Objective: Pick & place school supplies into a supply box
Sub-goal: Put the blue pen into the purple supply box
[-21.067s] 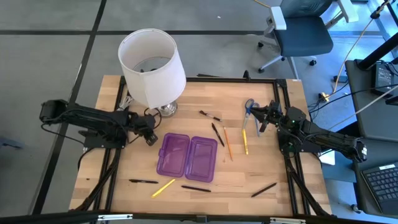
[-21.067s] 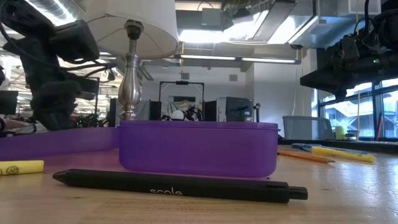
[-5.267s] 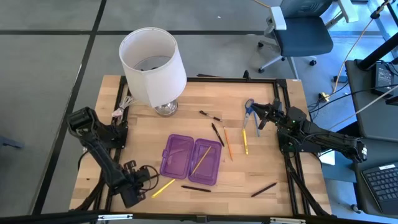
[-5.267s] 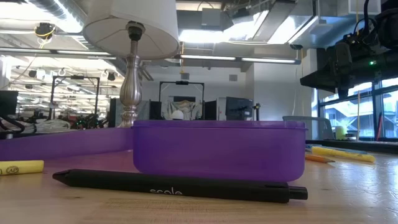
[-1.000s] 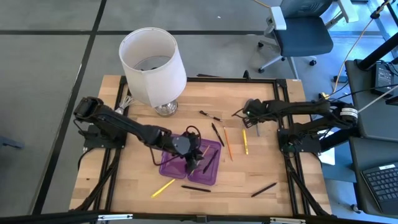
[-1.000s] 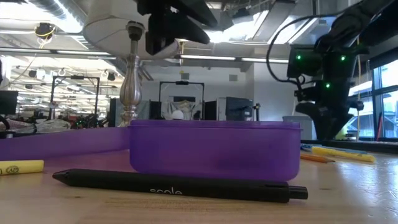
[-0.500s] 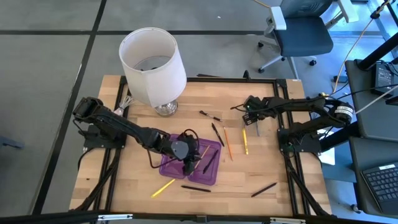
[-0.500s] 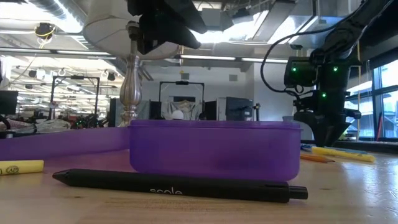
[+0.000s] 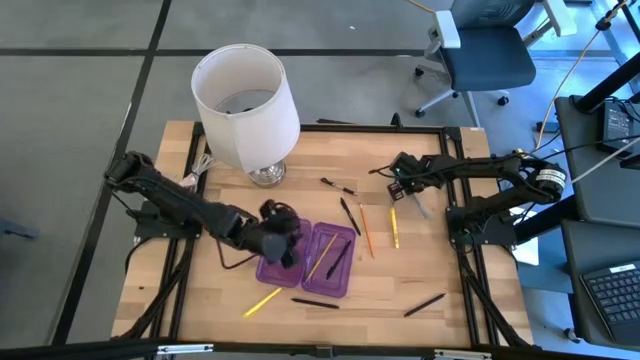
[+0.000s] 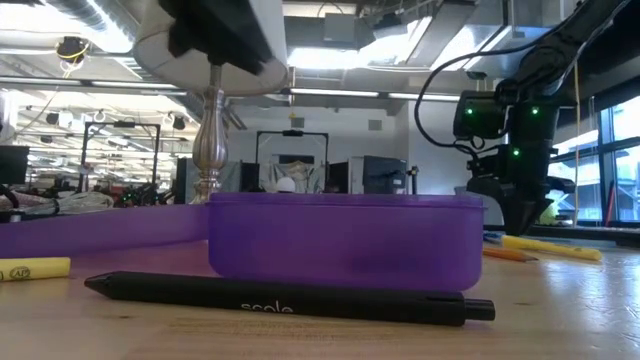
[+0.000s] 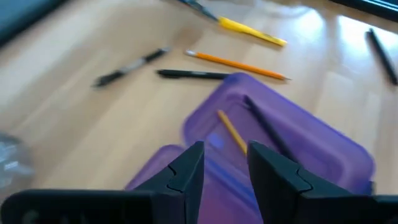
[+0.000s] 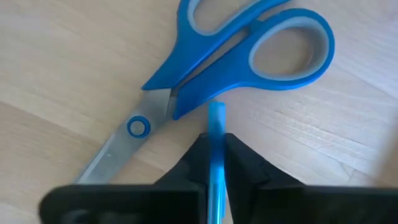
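— Where's the translucent purple plastic pencil case (image 9: 305,257)?
— Mid-table, open, a yellow pencil (image 9: 321,257) inside; left tool (image 9: 283,243) released above it.
— Right tool (image 12: 213,163)?
— Clenched on a thin blue pen (image 12: 216,168) beside the blue-handled scissors (image 12: 224,62).

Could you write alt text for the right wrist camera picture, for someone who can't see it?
Seen from the robot's right wrist, two dark fingers pinch a thin blue pen just above a wooden table. Beyond the pen's tip lies a pair of blue-handled scissors, flat on the wood with the blades closed.
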Robot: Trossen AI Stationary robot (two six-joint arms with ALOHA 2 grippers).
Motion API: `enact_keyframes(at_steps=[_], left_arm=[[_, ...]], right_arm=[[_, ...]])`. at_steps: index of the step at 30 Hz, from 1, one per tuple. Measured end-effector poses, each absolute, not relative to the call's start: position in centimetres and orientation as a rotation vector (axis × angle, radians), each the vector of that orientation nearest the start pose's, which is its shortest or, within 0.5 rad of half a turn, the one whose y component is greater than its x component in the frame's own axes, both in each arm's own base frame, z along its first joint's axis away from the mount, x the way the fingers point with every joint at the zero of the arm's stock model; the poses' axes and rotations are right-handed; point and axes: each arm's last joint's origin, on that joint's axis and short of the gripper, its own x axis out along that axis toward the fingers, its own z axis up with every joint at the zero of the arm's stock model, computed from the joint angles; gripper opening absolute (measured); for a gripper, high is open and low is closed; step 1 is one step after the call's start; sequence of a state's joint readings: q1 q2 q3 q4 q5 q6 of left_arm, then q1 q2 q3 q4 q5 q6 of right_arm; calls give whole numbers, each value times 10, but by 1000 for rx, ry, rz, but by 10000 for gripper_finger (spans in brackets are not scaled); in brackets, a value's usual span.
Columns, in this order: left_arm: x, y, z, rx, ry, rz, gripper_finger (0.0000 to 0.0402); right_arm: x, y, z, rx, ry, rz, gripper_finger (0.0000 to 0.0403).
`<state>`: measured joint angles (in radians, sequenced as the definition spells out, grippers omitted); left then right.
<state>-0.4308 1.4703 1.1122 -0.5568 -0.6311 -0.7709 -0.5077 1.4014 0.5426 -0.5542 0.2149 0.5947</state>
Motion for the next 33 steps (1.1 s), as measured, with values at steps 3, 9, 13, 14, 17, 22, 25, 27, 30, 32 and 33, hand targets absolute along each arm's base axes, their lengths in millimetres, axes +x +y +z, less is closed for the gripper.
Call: enact_keyframes(at_steps=[3, 9, 13, 14, 17, 22, 25, 27, 30, 32, 33], left_arm=[[262, -122, 266, -238, 623, 539, 113], [226, -142, 248, -242, 503, 664, 114], [207, -148, 225, -322, 467, 699, 115], [203, -148, 218, -344, 462, 707, 115], [191, -148, 202, -403, 437, 724, 113], [175, -147, 181, -468, 421, 735, 112], [168, -145, 172, -485, 420, 740, 115], [165, -146, 169, -493, 418, 739, 115], [164, -147, 169, -492, 420, 727, 115], [163, -148, 169, -483, 423, 719, 114], [163, -149, 169, -481, 423, 714, 114]], right_arm=[[169, -97, 123, 659, 1222, -1006, 31], [164, -80, 133, 681, 1248, -965, 40], [169, -68, 155, 682, 1219, -937, 29], [171, -64, 160, 679, 1212, -931, 29], [181, -55, 181, 681, 1130, -868, 32], [214, -27, 218, 702, 899, -644, 38], [238, -1, 235, 691, 717, -453, 37], [252, 17, 241, 688, 602, -325, 36], [269, 43, 245, 674, 472, -176, 36], [280, 56, 242, 653, 409, -141, 37], [285, 61, 239, 648, 381, -139, 37]])
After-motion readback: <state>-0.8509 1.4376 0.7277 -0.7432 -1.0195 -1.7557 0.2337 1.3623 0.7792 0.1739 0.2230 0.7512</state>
